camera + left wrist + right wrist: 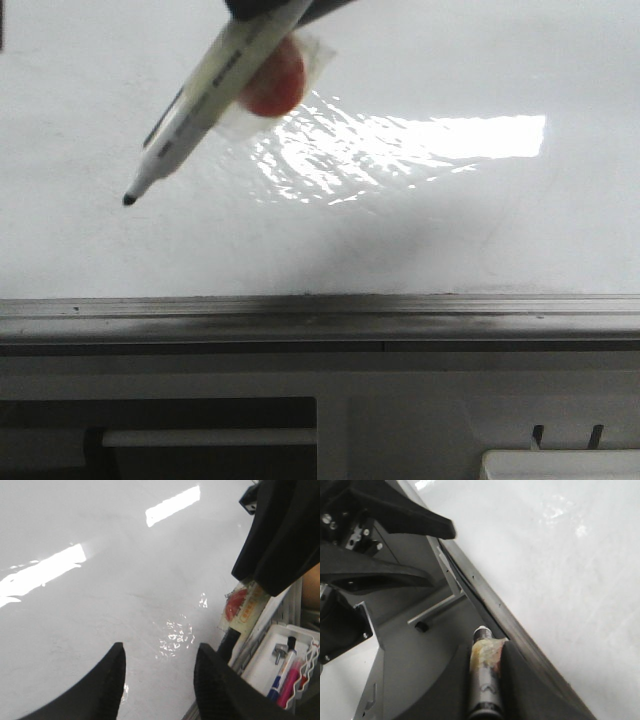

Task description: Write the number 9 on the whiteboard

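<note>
The left gripper (160, 680) hangs with its two dark fingers (107, 685) spread apart, nothing between them. The right gripper (487, 680) is closed, apparently around a marker (215, 95); its arm enters the front view from above.

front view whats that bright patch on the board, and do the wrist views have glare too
Front view: the bright patch is glare on the whiteboard, washing out detail right of the marker; a soft shadow lies below it. Left wrist view: two glare streaks plus small glints between the left gripper fingers. Right wrist view: only faint glints; the marker in the right gripper looks blurred.
</note>
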Robot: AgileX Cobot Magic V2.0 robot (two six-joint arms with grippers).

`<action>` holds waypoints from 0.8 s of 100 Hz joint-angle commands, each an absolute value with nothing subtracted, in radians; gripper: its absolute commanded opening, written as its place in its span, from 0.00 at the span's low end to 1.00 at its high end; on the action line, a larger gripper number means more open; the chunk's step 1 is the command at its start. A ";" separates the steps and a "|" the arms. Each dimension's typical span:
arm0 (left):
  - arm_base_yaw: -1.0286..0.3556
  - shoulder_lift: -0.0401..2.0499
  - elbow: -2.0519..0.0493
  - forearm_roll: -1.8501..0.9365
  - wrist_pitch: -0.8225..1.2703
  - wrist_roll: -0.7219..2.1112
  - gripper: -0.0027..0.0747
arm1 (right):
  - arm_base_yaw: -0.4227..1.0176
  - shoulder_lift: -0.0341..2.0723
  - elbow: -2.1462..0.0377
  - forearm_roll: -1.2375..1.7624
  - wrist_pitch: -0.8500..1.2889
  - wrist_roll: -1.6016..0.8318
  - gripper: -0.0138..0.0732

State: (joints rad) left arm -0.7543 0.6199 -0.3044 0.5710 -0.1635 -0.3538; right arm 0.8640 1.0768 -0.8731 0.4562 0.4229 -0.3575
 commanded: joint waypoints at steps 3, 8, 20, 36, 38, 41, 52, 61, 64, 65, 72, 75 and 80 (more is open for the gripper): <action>-0.755 0.554 -0.337 0.505 -0.184 -0.367 0.43 | 0.819 1.048 -0.907 0.465 0.328 -0.314 0.09; -0.755 0.542 -0.337 0.461 -0.184 -0.367 0.43 | 0.798 1.048 -0.907 0.465 0.324 -0.282 0.09; -0.755 0.539 -0.337 0.366 -0.184 -0.367 0.43 | 0.768 1.048 -0.907 0.465 0.323 -0.277 0.09; -0.755 0.539 -0.337 0.345 -0.191 -0.367 0.43 | 0.768 1.048 -0.907 0.465 0.321 -0.277 0.09; -0.755 0.539 -0.337 0.341 -0.193 -0.367 0.43 | 0.768 1.048 -0.907 0.465 0.321 -0.277 0.09; -0.755 0.539 -0.337 0.340 -0.195 -0.367 0.43 | 0.768 1.048 -0.907 0.467 0.321 -0.277 0.09; -0.755 0.539 -0.337 0.338 -0.198 -0.367 0.43 | 0.768 1.041 -0.907 0.467 0.321 -0.277 0.09; -0.755 0.539 -0.337 0.338 -0.200 -0.367 0.43 | 0.768 1.037 -0.907 0.467 0.317 -0.277 0.09; -0.755 0.539 -0.337 0.338 -0.200 -0.367 0.43 | 0.768 1.037 -0.907 0.467 0.314 -0.277 0.09; -0.755 0.539 -0.337 0.338 -0.200 -0.367 0.42 | 0.768 1.037 -0.907 0.467 0.314 -0.277 0.09; -0.755 0.539 -0.337 0.332 -0.200 -0.367 0.42 | 0.768 1.037 -0.907 0.467 0.314 -0.277 0.09; -0.755 0.539 -0.337 0.322 -0.200 -0.367 0.42 | 0.768 1.037 -0.907 0.467 0.314 -0.277 0.09; -0.755 0.539 -0.337 0.297 -0.200 -0.367 0.42 | 0.764 1.037 -0.907 0.467 0.312 -0.277 0.09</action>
State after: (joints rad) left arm -0.7543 0.5381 -0.3044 0.3375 -0.1260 -0.3582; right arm 0.7743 1.0599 -0.8731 0.4562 0.3854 -0.2782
